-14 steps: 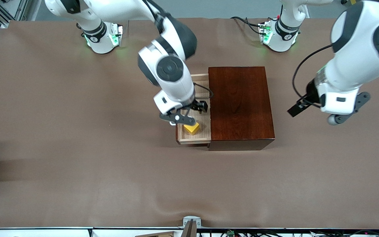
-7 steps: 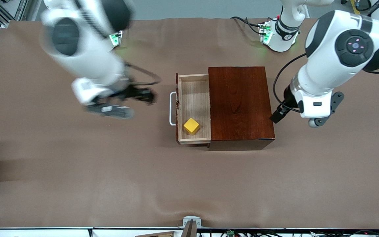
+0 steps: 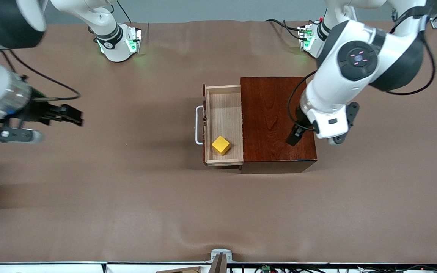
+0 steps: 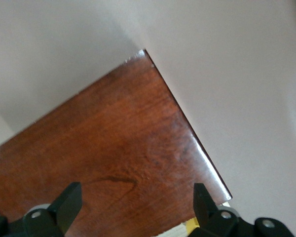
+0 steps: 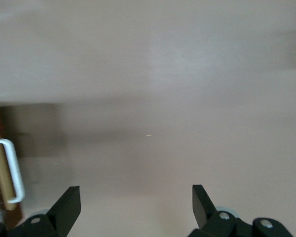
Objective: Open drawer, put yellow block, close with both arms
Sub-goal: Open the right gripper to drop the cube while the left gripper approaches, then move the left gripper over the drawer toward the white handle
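The drawer [image 3: 224,113] of pale wood stands pulled out of the dark reddish-brown box [image 3: 271,113], its white handle [image 3: 198,125] toward the right arm's end. The yellow block [image 3: 220,145] lies in the drawer, at the corner nearer the front camera. My left gripper [image 3: 293,137] hangs open over the box top [image 4: 113,143], holding nothing [image 4: 135,192]. A sliver of the yellow block [image 4: 190,226] shows past the box edge. My right gripper [image 3: 75,116] is open and empty over bare table, well away from the drawer [image 5: 134,192]; the handle [image 5: 12,170] shows at that view's edge.
Brown cloth covers the table [image 3: 127,197]. Both arm bases [image 3: 118,43] [image 3: 319,41] stand along the edge farthest from the front camera. A small metal bracket [image 3: 220,256] sits at the nearest edge.
My right arm swung away from the drawer toward its own end of the table, leaving the block in the drawer. My left arm moved from beside the box to over its top.
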Available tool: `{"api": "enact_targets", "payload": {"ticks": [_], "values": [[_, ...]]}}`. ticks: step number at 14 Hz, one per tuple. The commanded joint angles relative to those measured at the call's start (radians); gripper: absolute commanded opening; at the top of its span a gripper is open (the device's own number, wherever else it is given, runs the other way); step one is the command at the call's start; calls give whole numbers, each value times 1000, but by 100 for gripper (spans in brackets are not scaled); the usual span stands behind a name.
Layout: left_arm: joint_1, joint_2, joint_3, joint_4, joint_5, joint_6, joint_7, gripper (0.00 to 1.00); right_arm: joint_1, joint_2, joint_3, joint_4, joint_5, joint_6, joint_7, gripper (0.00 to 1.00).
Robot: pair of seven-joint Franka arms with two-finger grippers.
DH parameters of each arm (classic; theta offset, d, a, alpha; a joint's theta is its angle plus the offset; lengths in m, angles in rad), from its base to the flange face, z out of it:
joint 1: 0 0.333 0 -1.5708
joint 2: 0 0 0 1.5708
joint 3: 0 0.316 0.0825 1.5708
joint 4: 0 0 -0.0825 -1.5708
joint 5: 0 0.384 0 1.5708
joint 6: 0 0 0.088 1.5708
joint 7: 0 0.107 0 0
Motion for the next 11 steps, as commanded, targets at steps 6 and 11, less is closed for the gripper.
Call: {"api": "enact_targets", "payload": {"ticks": [6,11], "values": [[-110,71,11,62,24,102,-297,100,-252,-198,119,-271,-57,140,-117,100],[-189,164,14,162,24,116,-589,100,-290,-200,153,-237,-82,103,-109,100]]}}
